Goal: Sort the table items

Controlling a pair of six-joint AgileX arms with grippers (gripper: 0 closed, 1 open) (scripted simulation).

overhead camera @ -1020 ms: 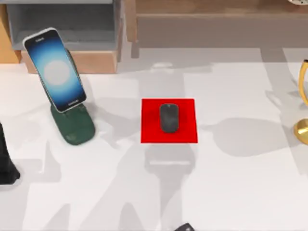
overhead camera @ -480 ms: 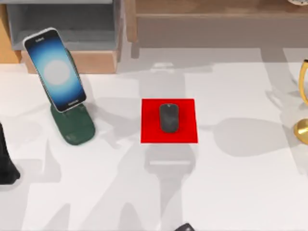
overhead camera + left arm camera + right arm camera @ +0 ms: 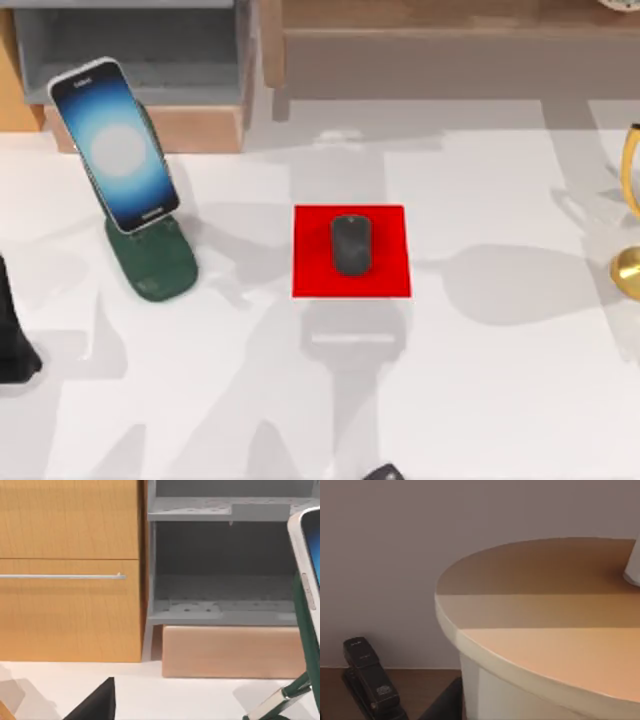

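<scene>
Dark grey oval mouse (image 3: 351,244), smooth matte, lies centred on a flat red square mat (image 3: 310,275) mid-counter (image 3: 500,400). Glossy white-silver smartphone (image 3: 115,145), glowing screen, leans tilted in a dark green stand (image 3: 155,265) at left. Tool state: cannot tell for either arm.

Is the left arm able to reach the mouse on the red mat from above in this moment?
Probably yes. The mouse lies alone on the red mat mid-table with nothing over it or touching it. The phone on its green stand sits well to the left, apart from the mat, so a descent from above looks free.
</scene>
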